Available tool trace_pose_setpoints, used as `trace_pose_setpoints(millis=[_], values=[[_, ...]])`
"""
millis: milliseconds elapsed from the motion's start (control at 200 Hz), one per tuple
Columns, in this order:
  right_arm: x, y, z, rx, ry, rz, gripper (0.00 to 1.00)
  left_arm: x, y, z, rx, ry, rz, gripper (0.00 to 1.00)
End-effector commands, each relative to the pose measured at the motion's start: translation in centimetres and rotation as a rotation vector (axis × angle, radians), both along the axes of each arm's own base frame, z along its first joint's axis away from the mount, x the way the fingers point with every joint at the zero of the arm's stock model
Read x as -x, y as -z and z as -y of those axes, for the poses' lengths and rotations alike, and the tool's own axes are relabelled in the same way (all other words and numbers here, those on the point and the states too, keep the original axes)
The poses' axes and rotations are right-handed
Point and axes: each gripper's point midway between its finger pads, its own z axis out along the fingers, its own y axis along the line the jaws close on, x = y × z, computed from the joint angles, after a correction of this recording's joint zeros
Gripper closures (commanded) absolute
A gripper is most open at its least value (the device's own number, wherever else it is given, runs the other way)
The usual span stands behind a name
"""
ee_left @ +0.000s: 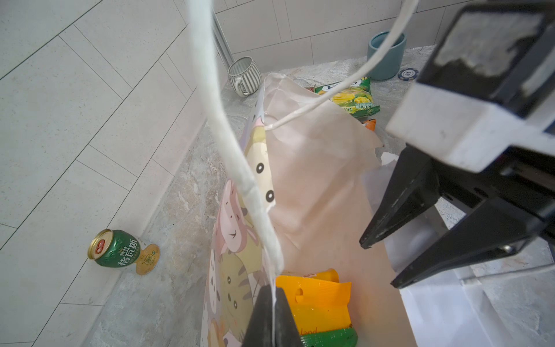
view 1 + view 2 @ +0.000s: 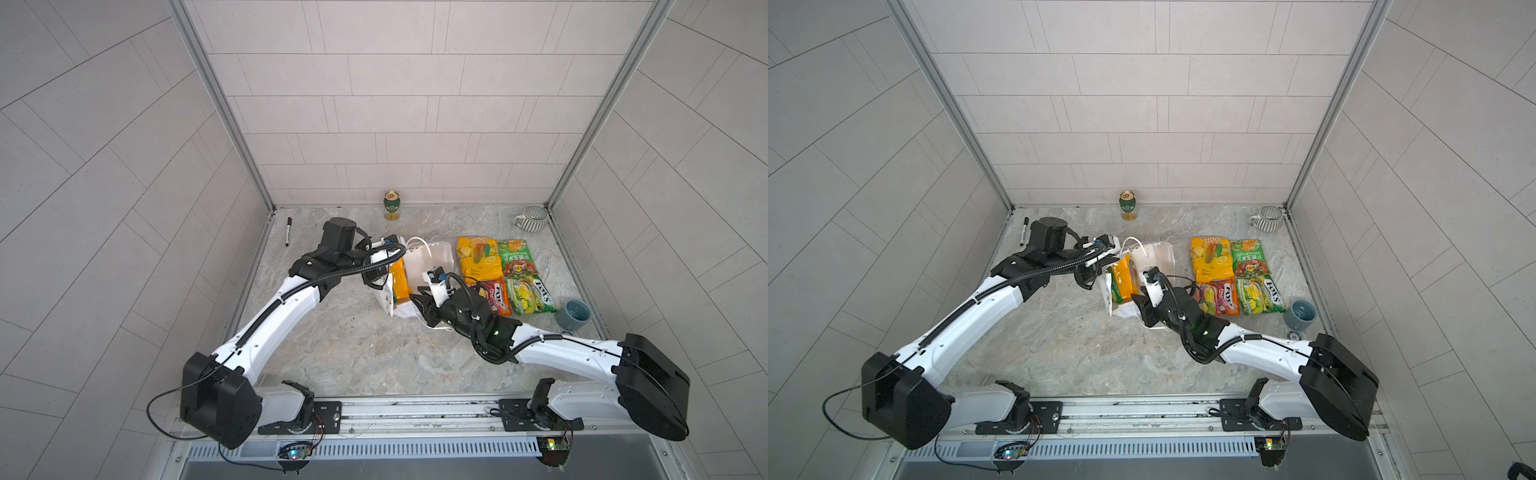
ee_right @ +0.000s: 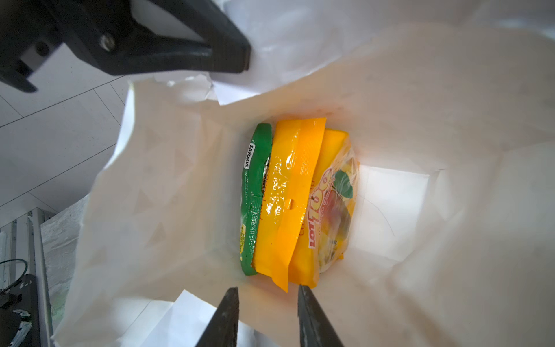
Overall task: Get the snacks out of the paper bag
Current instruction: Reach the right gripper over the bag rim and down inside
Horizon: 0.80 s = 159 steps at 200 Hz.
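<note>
Bag held at the rim: the left end effector [image 1: 273,300], pressed together, pinches the rim of a white paper gift bag [image 1: 315,180] printed with pastel cartoon animal faces, which sits on the grey marbled surface [image 2: 353,353]. At the opposite rim, the right end effector [image 3: 267,315] reaches into the bag's mouth, its black fingers [image 3: 228,315] spread a little with nothing between them. Three glossy plastic snack packets stand on edge deep in the bag, just beyond the right end effector's tips and pressed side by side: a green packet [image 3: 255,195], a yellow-orange packet [image 3: 288,195] and a yellow packet lettered LOT 100 [image 3: 330,210]. In both top views four more lie flat outside the bag, on the side of the right end effector away from it, touching in a two-by-two block: a larger yellow-orange packet [image 2: 478,259], a green packet with Chinese lettering [image 2: 515,255], a red-pink packet lettered FOX'S [image 2: 496,297] and a green-yellow packet lettered FOX'S [image 2: 530,295]. A green-and-gold drink can [image 2: 390,203] stands well beyond the left end effector, by the back wall.
</note>
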Motion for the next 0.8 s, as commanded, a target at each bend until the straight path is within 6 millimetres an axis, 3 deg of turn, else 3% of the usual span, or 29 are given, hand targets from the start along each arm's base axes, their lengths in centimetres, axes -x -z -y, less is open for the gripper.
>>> trace_pose_setpoints(millis=[0,230,405,555,791], values=[[-0.7,-1.1,-0.9,0.016,-0.008,0.022,0.66,0.2,-1.3,0.4,0.023,0.016,0.033,1.0],[-2.5,0.7,-1.7,0.135,0.041,-0.061,0.64,0.4,-1.3,0.4,0.024,0.027,0.04,1.0],[-3.8,0.0,-1.5,0.164,0.111,-0.158,0.59,0.9,-1.2,0.3,0.016,0.048,0.068,1.0],[-4.5,-0.7,-1.4,0.165,0.15,-0.207,0.47,1.0,-1.2,0.4,0.019,0.057,0.075,1.0],[-5.9,0.8,-2.0,0.11,0.217,-0.232,0.45,1.4,-1.3,0.6,0.029,0.083,0.073,1.0]])
